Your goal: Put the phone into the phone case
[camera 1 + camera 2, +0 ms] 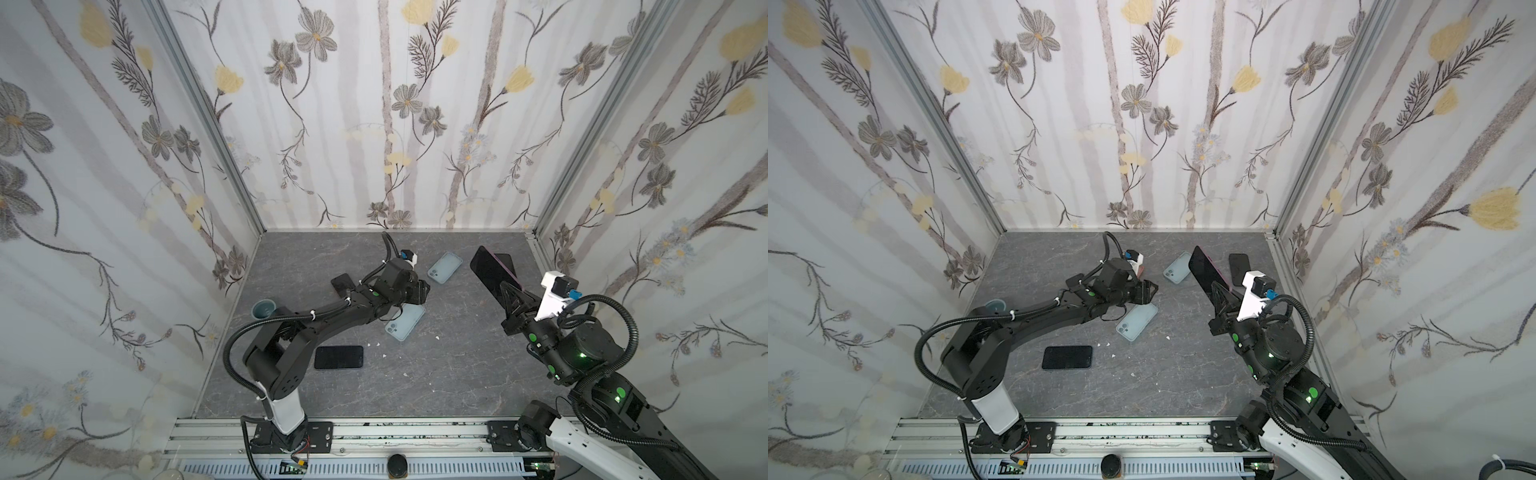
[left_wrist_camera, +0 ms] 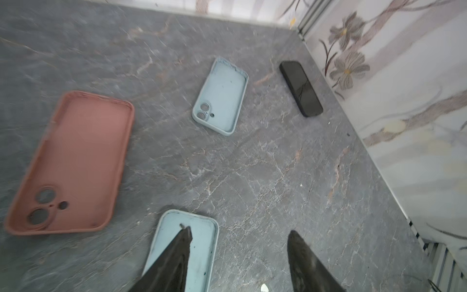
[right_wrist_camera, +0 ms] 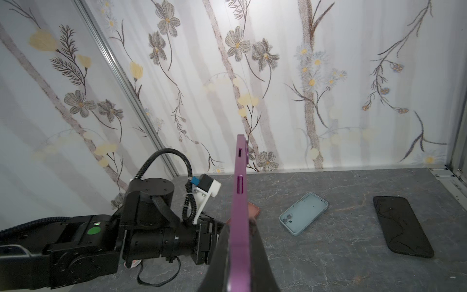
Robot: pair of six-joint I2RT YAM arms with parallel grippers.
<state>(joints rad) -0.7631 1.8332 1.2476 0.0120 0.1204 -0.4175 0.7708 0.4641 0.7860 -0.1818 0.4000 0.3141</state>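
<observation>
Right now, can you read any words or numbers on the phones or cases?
No text can be read anywhere.
Purple phone: plain side buttons, no writing.
Near black phone and cracked black phone: blank dark screens.
Far blue case, near blue case, pink case: plain, no brand showing.
Board at the front rail: too small to read.

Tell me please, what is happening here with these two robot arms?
The right gripper is shut on a purple phone, holding it on edge above the table. The left gripper hangs open over an empty light blue case, one finger above its inside, holding nothing. A pink case, another blue case and some black phones lie loose on the table.
</observation>
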